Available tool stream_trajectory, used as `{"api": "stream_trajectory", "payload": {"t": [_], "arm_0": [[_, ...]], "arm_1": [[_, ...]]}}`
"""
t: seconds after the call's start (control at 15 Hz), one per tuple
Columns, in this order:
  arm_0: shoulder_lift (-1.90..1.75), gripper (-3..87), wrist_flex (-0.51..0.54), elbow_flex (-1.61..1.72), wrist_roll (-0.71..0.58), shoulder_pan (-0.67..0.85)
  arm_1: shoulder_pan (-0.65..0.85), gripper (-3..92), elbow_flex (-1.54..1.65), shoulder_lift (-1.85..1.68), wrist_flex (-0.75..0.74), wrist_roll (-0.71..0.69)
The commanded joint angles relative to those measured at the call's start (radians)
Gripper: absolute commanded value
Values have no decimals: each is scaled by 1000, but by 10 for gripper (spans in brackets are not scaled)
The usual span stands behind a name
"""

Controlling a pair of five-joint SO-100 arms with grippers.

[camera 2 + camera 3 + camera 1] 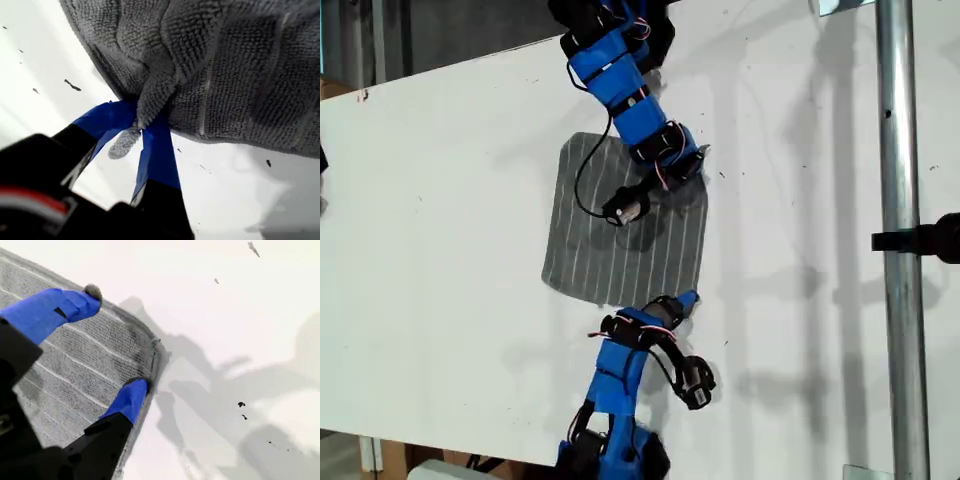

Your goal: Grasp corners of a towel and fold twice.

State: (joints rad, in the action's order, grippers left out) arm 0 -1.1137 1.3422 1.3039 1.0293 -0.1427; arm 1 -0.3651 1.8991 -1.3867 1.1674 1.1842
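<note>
Pinched between the blue jaws of your first gripper (141, 131), a corner (150, 102) of the towel (625, 225) is bunched and lifted. Your second gripper (117, 342) stands spread, straddling another corner (152, 357) that lies flat beneath it. Grey with thin white stripes, the towel spreads between both arms on the table (440, 250).

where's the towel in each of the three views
Exterior view: the towel lies flat mid-table between the two arms.
First wrist view: it fills the upper frame, a corner pinched in my first gripper.
Second wrist view: its edge lies between the open fingers of my second gripper.
Shared landmark: the white table.
</note>
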Motion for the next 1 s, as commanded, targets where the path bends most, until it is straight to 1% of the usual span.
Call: {"api": "stream_trajectory", "payload": {"t": [0.0,0.27,0.4,0.53,0.6,0.67,0.73,0.8,0.93], "arm_0": [[-3,282,-26,-44,21,6],[35,259,-51,-44,64,15],[83,209,-48,-44,120,32],[98,189,-32,-44,192,63],[110,167,-17,-46,221,83],[120,73,-8,-51,222,92],[123,8,6,-63,215,92],[123,-23,32,-91,206,83],[115,-28,84,-144,201,55]], "arm_1": [[-6,-1,-12,-43,14,3],[-11,-1,-9,-44,15,8],[-17,-1,-9,-44,17,8],[-25,-1,-14,-51,23,9],[-25,-1,-14,-55,26,11],[-26,-1,-14,-60,31,14],[-26,-1,-14,-61,32,15],[-28,-1,-14,-61,32,17],[-29,-1,-17,-66,31,17]]}}
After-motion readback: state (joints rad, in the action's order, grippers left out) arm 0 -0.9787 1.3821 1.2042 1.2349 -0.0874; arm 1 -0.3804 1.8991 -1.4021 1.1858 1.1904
